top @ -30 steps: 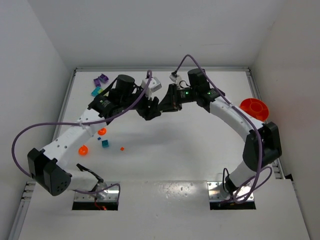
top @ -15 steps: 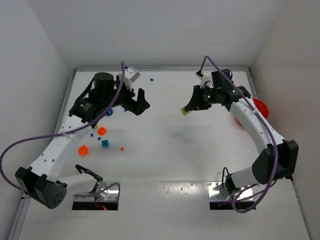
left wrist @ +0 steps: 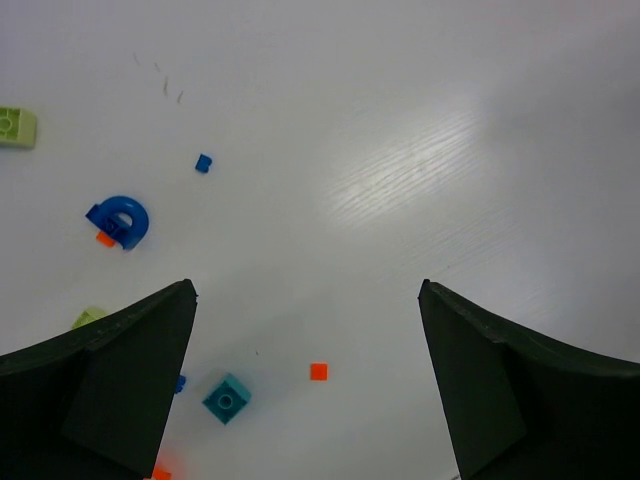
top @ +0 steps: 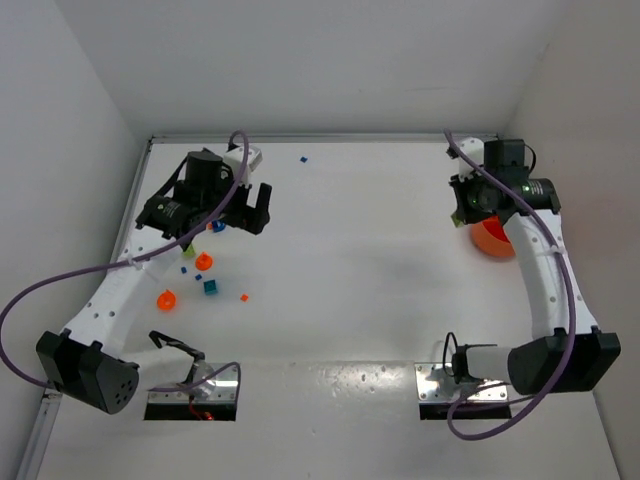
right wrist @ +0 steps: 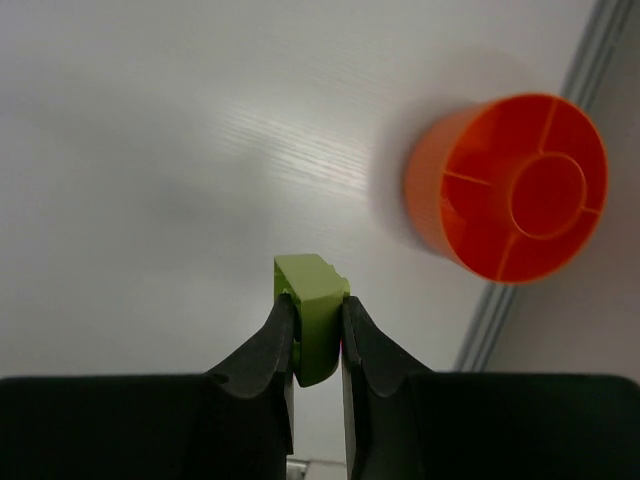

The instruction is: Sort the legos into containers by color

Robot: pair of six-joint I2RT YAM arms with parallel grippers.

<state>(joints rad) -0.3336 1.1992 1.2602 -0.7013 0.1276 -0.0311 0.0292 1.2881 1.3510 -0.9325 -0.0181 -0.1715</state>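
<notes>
My right gripper point(right wrist: 315, 312) is shut on a lime lego point(right wrist: 312, 290), held above the table just left of the large orange bowl point(right wrist: 510, 185). From above, the right gripper point(top: 464, 210) hangs at the far right beside the orange bowl point(top: 494, 237). My left gripper point(top: 252, 208) is open and empty at the far left. Between and below its jaws in the left wrist view lie an orange-red lego point(left wrist: 318, 371) and a teal lego point(left wrist: 227, 397). Farther off are a blue lego point(left wrist: 203, 162) and a curved blue lego point(left wrist: 120, 220) with an orange speck point(left wrist: 104, 239) beside it.
Two small orange pieces point(top: 203, 262) point(top: 166, 298) stand on the left near the teal lego point(top: 210, 287). A lone blue lego point(top: 303, 158) lies near the back wall. Another lime lego point(left wrist: 12, 127) shows at the left edge. A rail point(right wrist: 590, 120) borders the table's right side.
The grippers met mid-table a second ago. The left one has opened and drawn back left. The right arm has carried the lime lego right, to the orange bowl.
</notes>
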